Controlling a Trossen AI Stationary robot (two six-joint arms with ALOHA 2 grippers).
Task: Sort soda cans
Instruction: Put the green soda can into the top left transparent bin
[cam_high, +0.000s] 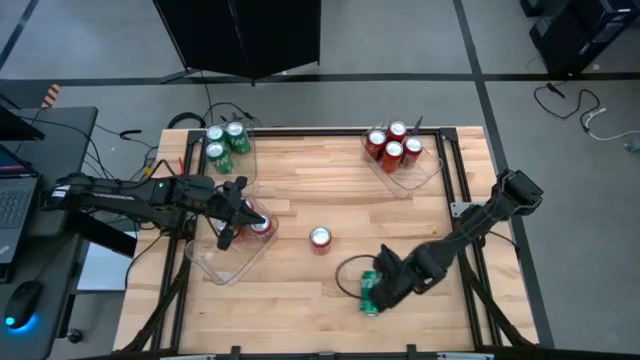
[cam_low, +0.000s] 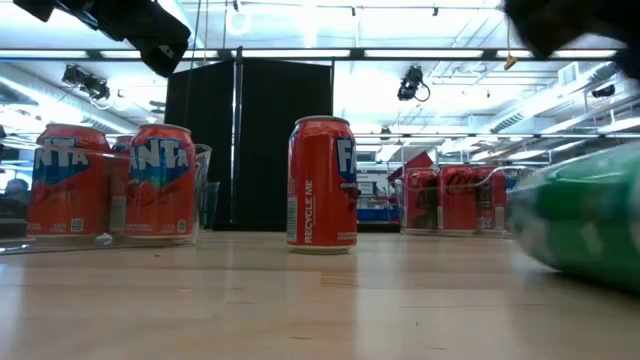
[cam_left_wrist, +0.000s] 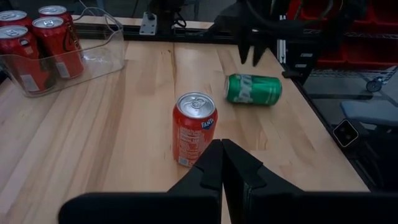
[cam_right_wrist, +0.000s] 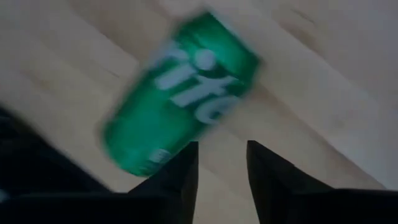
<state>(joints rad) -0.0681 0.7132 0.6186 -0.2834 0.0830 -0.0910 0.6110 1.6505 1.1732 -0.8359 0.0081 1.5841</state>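
A green soda can (cam_high: 370, 293) lies on its side near the table's front edge; it also shows in the left wrist view (cam_left_wrist: 253, 89) and the right wrist view (cam_right_wrist: 180, 99). My right gripper (cam_right_wrist: 221, 163) hangs just above it, pointing down, fingers a little apart with nothing between them. A red soda can (cam_high: 320, 239) stands upright mid-table, seen too in the low view (cam_low: 322, 183). My left gripper (cam_left_wrist: 222, 163) is shut and empty, above the near-left tray (cam_high: 222, 268), which holds red cans (cam_high: 260, 224).
A clear tray at the far left (cam_high: 248, 168) holds green cans (cam_high: 226, 139). Another at the far right (cam_high: 428, 172) holds several red cans (cam_high: 393, 147). Bare wood lies between the trays and along the front edge. A laptop and cables sit off the table's left side.
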